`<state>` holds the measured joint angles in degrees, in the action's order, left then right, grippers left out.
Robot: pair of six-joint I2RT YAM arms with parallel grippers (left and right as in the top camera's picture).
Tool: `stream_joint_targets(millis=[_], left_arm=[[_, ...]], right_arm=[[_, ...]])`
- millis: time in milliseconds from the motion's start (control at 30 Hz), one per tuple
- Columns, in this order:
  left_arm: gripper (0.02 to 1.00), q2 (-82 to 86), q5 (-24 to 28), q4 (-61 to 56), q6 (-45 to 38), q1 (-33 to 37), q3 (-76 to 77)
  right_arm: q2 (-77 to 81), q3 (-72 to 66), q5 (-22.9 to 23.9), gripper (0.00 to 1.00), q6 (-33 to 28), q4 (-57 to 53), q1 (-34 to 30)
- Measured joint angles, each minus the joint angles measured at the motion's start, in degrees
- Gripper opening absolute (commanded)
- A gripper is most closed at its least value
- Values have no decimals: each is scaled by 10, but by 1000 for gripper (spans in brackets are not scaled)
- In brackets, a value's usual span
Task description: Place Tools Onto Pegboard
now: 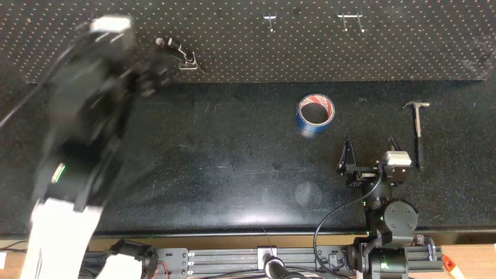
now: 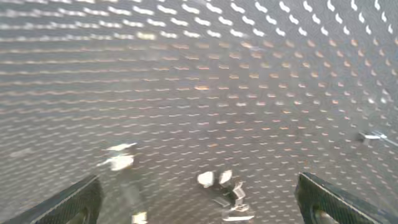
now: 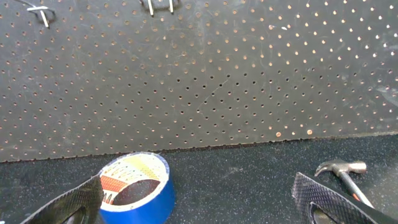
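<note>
The pegboard [image 1: 310,46] is running across the top of the frame, with the black desk [image 1: 217,170] lying below it. The left tool [image 2: 199,211] is hovering at the upper left, up against the board, fingers spread wide and carrying nothing. The right tool [image 1: 369,147] is sitting lower right, also released. The tape roll [image 1: 315,113] is lying mid-right on the desk and the hammer [image 1: 418,128] far right. I'm guessing the tiny hooks [image 1: 350,21] are going to be the trouble: a slightly off approach and the roll is dropping straight back down.
</note>
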<state>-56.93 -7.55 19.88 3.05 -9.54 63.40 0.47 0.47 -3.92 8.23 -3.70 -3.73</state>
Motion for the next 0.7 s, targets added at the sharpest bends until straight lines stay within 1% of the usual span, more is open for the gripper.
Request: stream_joint_targets(millis=[33,67,133,233,367,500,700], left_arm=[[996,28,0,-2,0,10,-15],[996,78,8,-56,0,27,-62],[996,154,19,-111,0,51,-156],[996,254,53,-257,0,84,-341],[996,344,89,-361,0,115,-491],[996,412,106,-374,0,136,-556],[996,499,107,-355,0,144,-608]], right_arm=[[0,0,0,987,0,0,0],[0,0,0,987,0,0,0],[0,0,0,987,0,0,0],[0,0,0,987,0,0,0],[0,0,0,987,0,0,0],[0,0,0,987,0,0,0],[0,0,0,987,0,0,0]])
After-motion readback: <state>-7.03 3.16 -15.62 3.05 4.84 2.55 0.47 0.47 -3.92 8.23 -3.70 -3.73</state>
